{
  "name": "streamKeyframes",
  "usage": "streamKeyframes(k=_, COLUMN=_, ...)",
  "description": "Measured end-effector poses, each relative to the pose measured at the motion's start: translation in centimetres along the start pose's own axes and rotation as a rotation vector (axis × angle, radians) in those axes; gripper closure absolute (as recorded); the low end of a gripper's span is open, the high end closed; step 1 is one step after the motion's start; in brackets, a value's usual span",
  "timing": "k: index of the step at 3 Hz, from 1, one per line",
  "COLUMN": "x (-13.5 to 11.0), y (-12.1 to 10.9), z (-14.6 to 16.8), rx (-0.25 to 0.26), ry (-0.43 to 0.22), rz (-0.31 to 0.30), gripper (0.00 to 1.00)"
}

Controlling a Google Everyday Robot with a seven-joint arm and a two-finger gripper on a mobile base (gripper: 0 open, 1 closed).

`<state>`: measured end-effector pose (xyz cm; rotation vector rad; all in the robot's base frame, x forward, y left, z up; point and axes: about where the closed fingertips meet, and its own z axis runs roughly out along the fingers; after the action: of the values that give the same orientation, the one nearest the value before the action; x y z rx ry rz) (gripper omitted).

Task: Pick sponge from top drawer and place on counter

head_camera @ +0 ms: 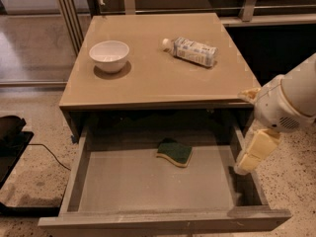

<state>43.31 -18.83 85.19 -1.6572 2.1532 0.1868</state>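
Note:
The sponge (175, 152), dark green on top with a yellow layer below, lies flat in the back middle of the open top drawer (138, 184). The drawer is pulled out fully below the beige counter (148, 75). My gripper (255, 152) hangs from the white arm at the right. It is over the drawer's right side wall, to the right of the sponge and apart from it, and holds nothing.
A white bowl (109, 55) stands on the counter's left part. A plastic bottle (192, 51) lies on its side at the back right. Black equipment (10, 137) with a cable sits on the speckled floor to the left. Metal rails run behind the cabinet.

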Motion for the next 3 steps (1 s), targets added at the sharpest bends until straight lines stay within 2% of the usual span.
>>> streamKeyframes(k=1, x=1.0, y=-0.2, z=5.5, rx=-0.025, ry=-0.007, rz=0.003, gripper=0.0)
streamKeyframes(k=2, x=1.0, y=-0.2, z=5.6, rx=-0.025, ry=-0.007, rz=0.003, gripper=0.0)
streamKeyframes(k=3, x=0.3, y=0.6, z=9.6, rx=-0.1, ry=-0.046, rz=0.012, gripper=0.0)
